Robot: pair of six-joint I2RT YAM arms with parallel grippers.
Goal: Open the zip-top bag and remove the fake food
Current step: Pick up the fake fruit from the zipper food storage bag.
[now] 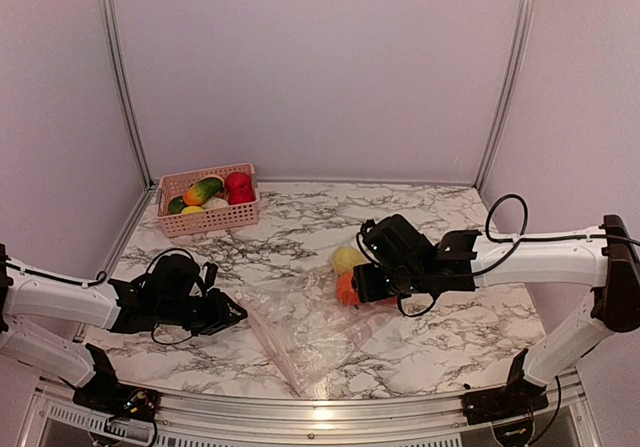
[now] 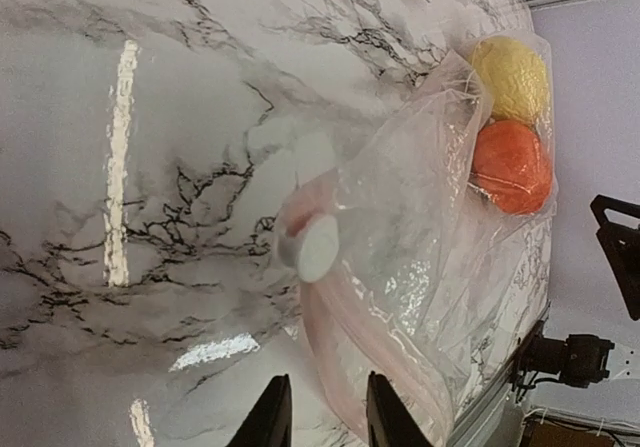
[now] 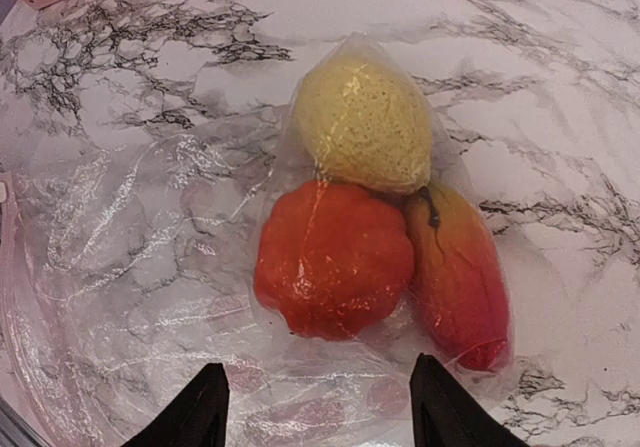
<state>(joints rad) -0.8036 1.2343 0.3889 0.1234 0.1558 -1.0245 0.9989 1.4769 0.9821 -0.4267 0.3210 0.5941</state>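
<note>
Your bag point(image 1: 300, 332) is lying flat in the middle of the table point(image 1: 450, 217), toward the near edge. The pink zip strip point(image 2: 322, 342) runs down its left side, and the white slider point(image 2: 318, 247) sits at its far end.

All the food is inside, bunched in the far-right corner: a yellow one point(image 3: 365, 117), a lumpy orange one point(image 3: 330, 257), and a longer red-orange one point(image 3: 460, 282) touching it.

Your left gripper point(image 2: 327, 397) is low at the bag's left edge. Its jaws are down to a narrow gap and the strip runs right into it, but honestly I can't tell if it's pinching the plastic.

Your right gripper point(image 3: 325, 412) is spread wide with nothing in it, right by the orange one, over the bag.

The basket point(image 1: 210, 222) of toys point(image 1: 238, 182) sits far left, well apart.
</note>
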